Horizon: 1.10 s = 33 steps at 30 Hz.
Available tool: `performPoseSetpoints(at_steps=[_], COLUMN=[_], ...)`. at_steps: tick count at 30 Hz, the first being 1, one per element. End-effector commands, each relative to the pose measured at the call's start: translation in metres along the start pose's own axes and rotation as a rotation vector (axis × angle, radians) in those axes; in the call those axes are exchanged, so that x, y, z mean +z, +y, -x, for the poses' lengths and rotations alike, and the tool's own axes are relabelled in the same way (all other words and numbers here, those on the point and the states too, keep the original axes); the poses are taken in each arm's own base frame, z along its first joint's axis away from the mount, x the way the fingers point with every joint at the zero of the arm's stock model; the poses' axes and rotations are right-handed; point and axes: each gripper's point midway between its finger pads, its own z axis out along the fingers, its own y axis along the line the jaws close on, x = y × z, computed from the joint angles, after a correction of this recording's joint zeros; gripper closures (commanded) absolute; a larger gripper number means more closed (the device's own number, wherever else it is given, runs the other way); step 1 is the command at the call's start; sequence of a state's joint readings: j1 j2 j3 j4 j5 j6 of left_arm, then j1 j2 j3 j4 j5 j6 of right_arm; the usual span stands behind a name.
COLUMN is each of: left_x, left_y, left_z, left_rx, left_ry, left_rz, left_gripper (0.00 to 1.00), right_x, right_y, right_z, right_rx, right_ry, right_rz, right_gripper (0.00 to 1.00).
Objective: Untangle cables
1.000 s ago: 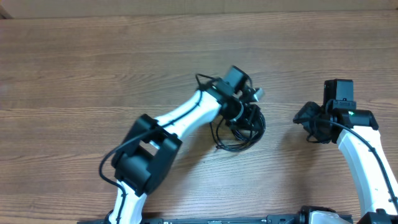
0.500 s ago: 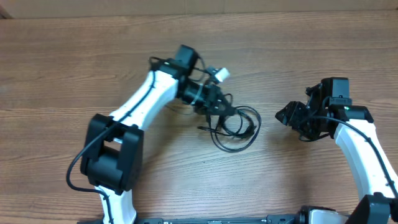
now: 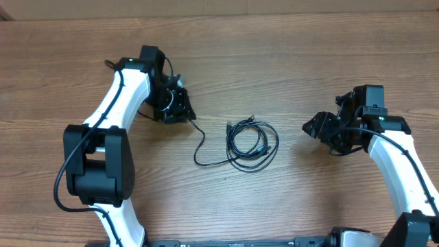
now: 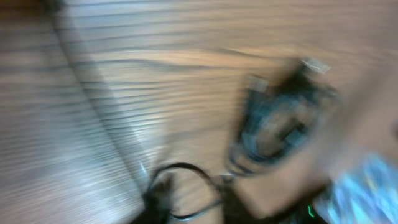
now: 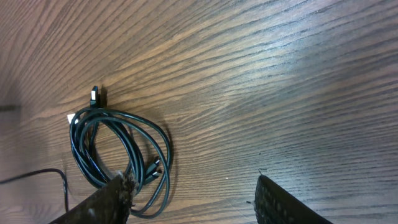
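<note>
The cables lie as a loose black coil in the middle of the table. One thin strand trails from the coil up and left to my left gripper. The left wrist view is smeared by motion. It shows the coil ahead and a loop of cable near the fingers, so the jaws' state is unreadable. My right gripper stands open just right of the coil, apart from it. In the right wrist view the coil lies by the left finger, and nothing sits in the gripper's gap.
The wooden table carries nothing else. Both arms' own thicker black cords run along their white links.
My left arm has swung left and back from the coil, drawing one strand out behind it. The coil has loosened and stayed mid-table. The right gripper edged left, then held still.
</note>
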<state>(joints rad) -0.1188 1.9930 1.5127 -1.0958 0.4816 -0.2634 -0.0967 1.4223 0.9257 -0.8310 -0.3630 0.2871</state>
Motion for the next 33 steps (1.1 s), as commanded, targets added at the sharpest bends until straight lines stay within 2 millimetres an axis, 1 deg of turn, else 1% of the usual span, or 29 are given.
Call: performPoseSetpoints(at_steps=[1,2,5,7,11,14,16,20,24,27,30,33], left_x=[-0.015,-0.013,-0.006,-0.001,0.012,0.022,0.029,0.04,0.05,0.063,0.079,0.09], left_y=[0.01,0.001,-0.028,-0.046,-0.067,-0.085,-0.089,-0.085,-0.085,-0.091,-0.094,-0.098], left_z=[0.012,0.011,0.004,0.0,-0.008,-0.014,-0.014,-0.012,-0.006,-0.005,-0.01,-0.014], left_rx=[-0.155,-0.141,-0.085,0.011,0.122,0.222,0.264,0.329,0.383,0.406,0.417,0.423], left_ry=[-0.094,-0.085,-0.05,-0.039,-0.039,-0.046,-0.069,-0.137,-0.195,-0.195,-0.16,-0.131], left_rz=[0.096,0.059,-0.038,-0.08,-0.061,-0.054,0.0,0.172,0.284,0.282,0.259,0.237], left_gripper=[0.38,0.35,0.34,0.33,0.29,0.29,0.3,0.26,0.25,0.23,0.27,0.32], right_x=[-0.005,-0.005,-0.005,-0.005,-0.005,-0.005,-0.005,-0.005,-0.005,-0.005,-0.005,-0.005], right_y=[0.007,0.007,0.007,0.007,0.007,0.007,0.007,0.006,0.006,0.006,0.006,0.006], right_z=[0.008,0.008,0.008,0.008,0.008,0.008,0.008,0.006,0.005,0.005,0.005,0.005], right_rx=[-0.016,-0.016,-0.016,-0.016,-0.016,-0.016,-0.016,-0.014,-0.011,-0.011,-0.011,-0.011], right_ry=[-0.019,-0.019,-0.019,-0.019,-0.018,-0.018,-0.018,-0.013,-0.008,-0.008,-0.007,-0.008], right_rz=[0.02,0.02,0.02,0.02,0.02,0.02,0.02,0.018,0.016,0.016,0.016,0.016], right_gripper=[0.39,0.39,0.39,0.39,0.39,0.39,0.39,0.39,0.39,0.39,0.39,0.39])
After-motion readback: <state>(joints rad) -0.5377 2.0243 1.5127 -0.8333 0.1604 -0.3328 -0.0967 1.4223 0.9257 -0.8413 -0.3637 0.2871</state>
